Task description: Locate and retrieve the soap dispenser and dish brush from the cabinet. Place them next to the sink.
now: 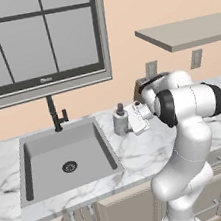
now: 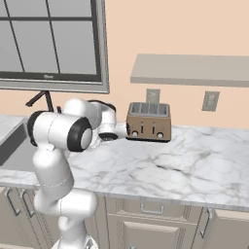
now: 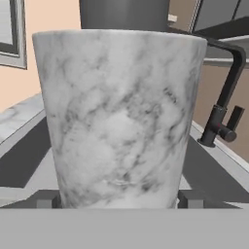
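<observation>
Soap dispenser (image 3: 119,116) upright on the bench (image 1: 154,148) between the fingers (image 3: 46,199), fingers spread apart, sink (image 1: 65,160) just beyond.

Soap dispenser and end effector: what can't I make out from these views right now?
- Contact: hand view shows the soap dispenser between both fingertips, but the bottom edge cuts off whether they touch it.
- Dispenser pump top: cropped by the hand view's top edge.
- End effector: in the right base view, the arm's own elbow hides it.
- Toaster: mostly behind the arm in the left base view.
</observation>
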